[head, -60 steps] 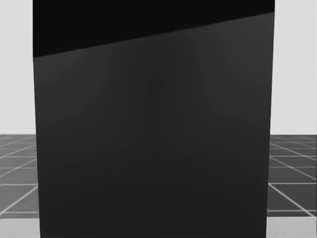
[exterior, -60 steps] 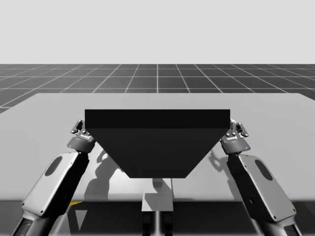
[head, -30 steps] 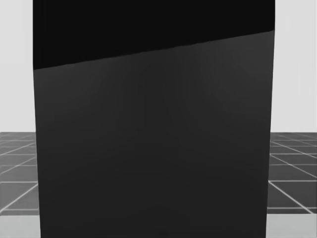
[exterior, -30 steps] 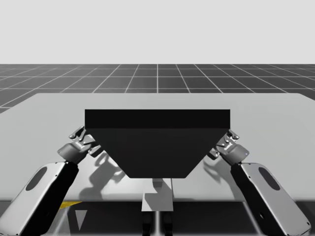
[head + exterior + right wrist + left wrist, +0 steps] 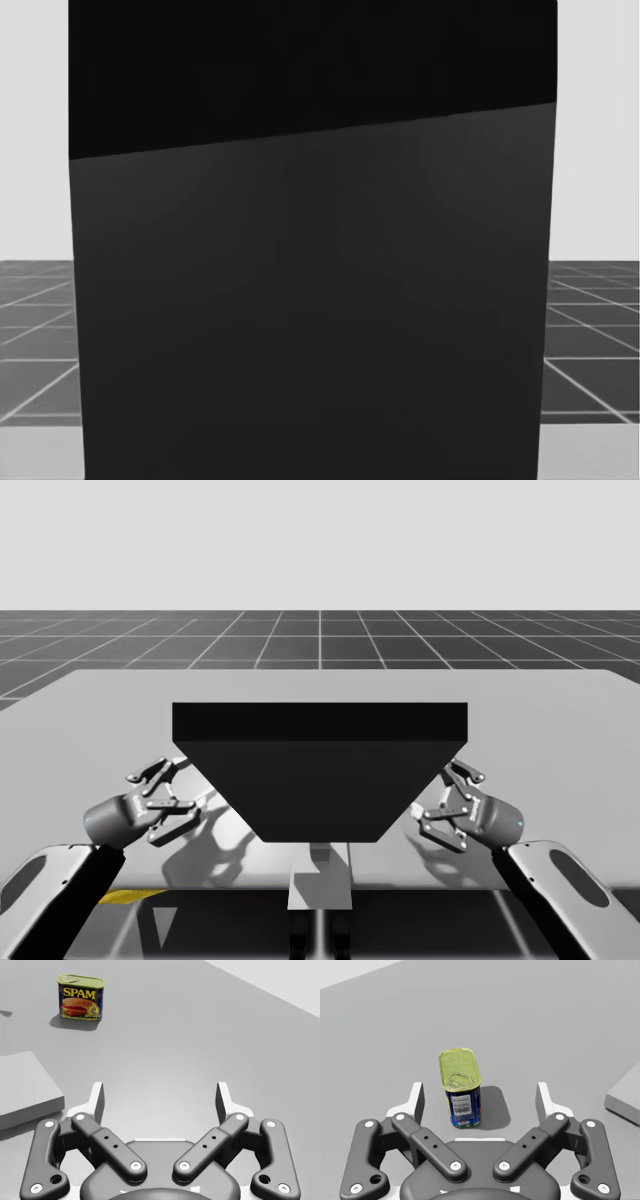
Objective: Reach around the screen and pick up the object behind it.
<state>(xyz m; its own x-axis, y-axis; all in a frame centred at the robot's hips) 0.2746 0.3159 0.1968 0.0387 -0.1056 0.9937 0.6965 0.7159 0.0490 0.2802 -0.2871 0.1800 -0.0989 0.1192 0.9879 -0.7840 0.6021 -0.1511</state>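
A black screen (image 5: 320, 770) stands at the table's middle, and the same screen (image 5: 310, 300) blocks my head view. My left gripper (image 5: 172, 788) is at the screen's left side and my right gripper (image 5: 445, 798) at its right side. Both point inward. In the left wrist view a blue rectangular can (image 5: 461, 1087) with a yellow-green top stands upright just ahead of my open left gripper (image 5: 480, 1096), untouched. In the right wrist view the can (image 5: 81, 996) stands far ahead of my open right gripper (image 5: 160, 1096), off to one side.
A flat grey slab (image 5: 25, 1090) lies on the table between my right gripper and the can, and its corner (image 5: 625, 1097) is beside my left gripper. The grey table (image 5: 560, 720) stretches wide around the screen. A small yellow patch (image 5: 130, 895) lies at the front edge.
Both arms have drawn back toward the table's front edge, and both grippers have swung inward toward the screen. My head has turned slightly.
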